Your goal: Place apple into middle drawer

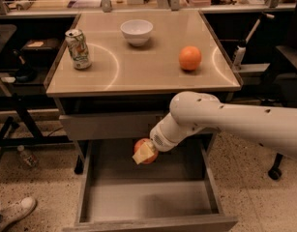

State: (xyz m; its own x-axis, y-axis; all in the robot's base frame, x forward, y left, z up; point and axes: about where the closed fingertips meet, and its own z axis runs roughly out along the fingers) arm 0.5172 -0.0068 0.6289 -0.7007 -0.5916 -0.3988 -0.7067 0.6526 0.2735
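Note:
The apple (150, 148), red with yellowish patches, is held in my gripper (144, 154) at the end of the white arm (225, 122). The gripper is shut on it, and one pale finger (141, 155) covers its front. The apple hangs just above the back of the open middle drawer (138, 199), near its centre and below the closed drawer front (109, 125). The drawer is pulled far out. Its flat grey-brown floor is bare.
On the cabinet top (138, 69) stand a drink can (78, 49) at the left, a white bowl (136, 31) at the back and an orange (190, 58) at the right. A shoe (15, 211) and a bottle (26, 156) lie on the floor at the left. A chair base (275, 172) is at the right.

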